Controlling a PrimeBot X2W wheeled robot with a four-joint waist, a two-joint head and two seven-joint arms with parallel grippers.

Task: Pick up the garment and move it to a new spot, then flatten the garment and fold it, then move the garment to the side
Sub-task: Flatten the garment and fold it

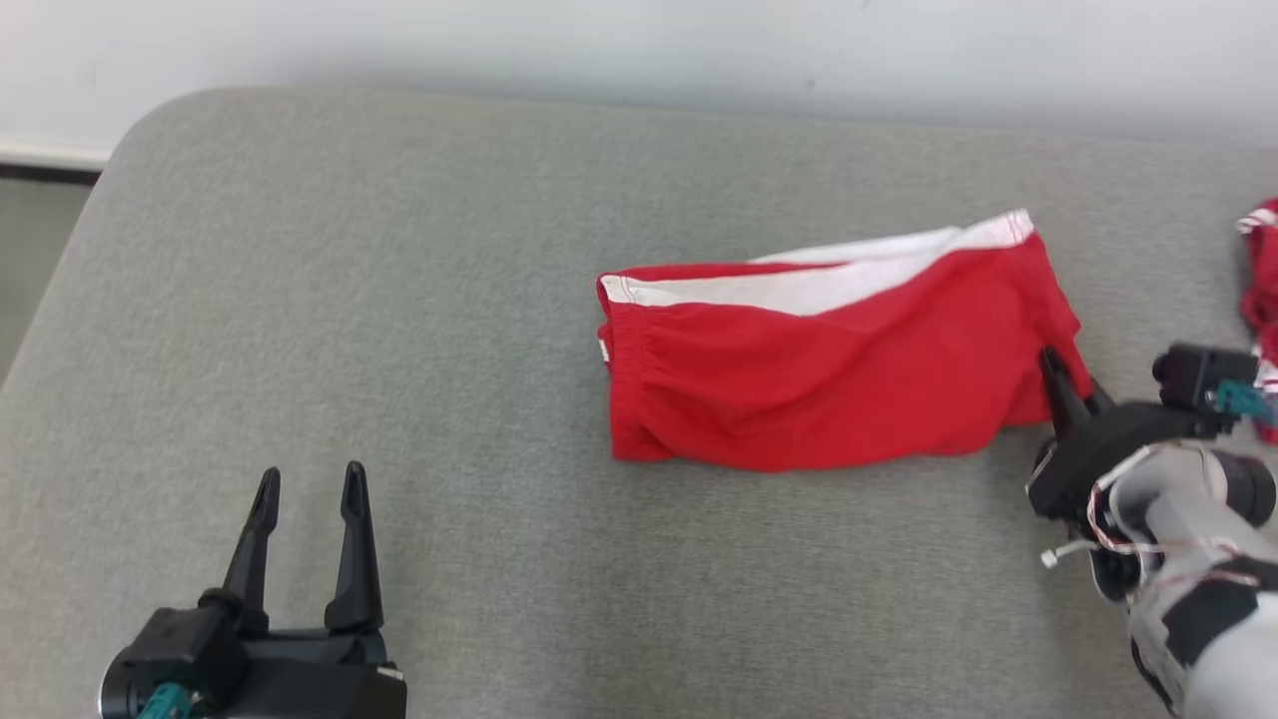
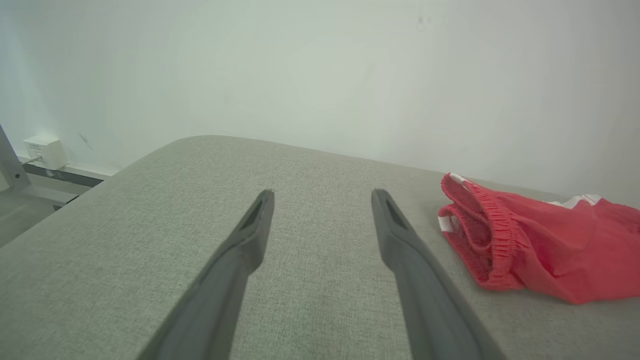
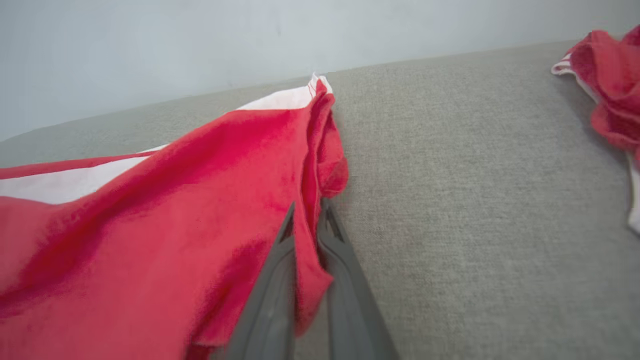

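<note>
Pinching shorts (image 1: 819,379) at their right end: right hand (image 3: 306,217), closed on cloth. Long axis runs left toward open left hand (image 1: 311,474), well apart.

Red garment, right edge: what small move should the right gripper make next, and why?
Probably a short lift of the right gripper: its fingers are closed on the right edge of the red garment, while the rest lies flat on the grey surface and the left gripper hangs open, apart from it.
</note>
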